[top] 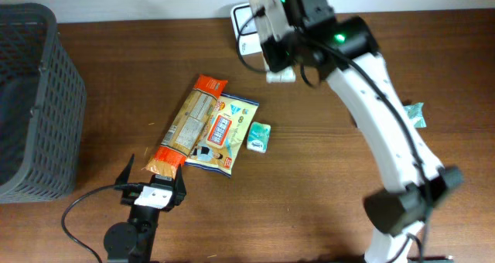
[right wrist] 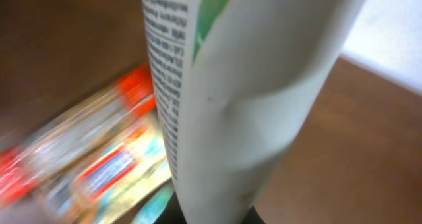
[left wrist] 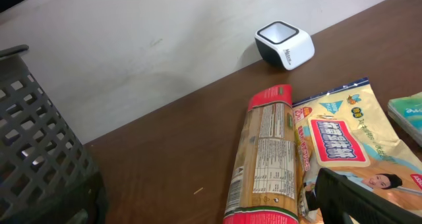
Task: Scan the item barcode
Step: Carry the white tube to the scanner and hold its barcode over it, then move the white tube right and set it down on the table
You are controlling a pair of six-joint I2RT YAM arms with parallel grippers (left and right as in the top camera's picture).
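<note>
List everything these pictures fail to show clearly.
- tube: in the right wrist view both ends are cut off by the frame edges, and the print is too blurred to find a barcode.
- scanner: overhead, partly covered by the right gripper and the tube.
- teal packet: overhead, partly behind the right arm.
- left gripper: the left wrist view shows only two dark fingers at the bottom edge.

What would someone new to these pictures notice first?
A white tube fills the right wrist view, clamped in the right gripper over the white scanner at the table's far edge. Mid-table, an orange-ended pasta packet and a snack pouch lie side by side.
</note>
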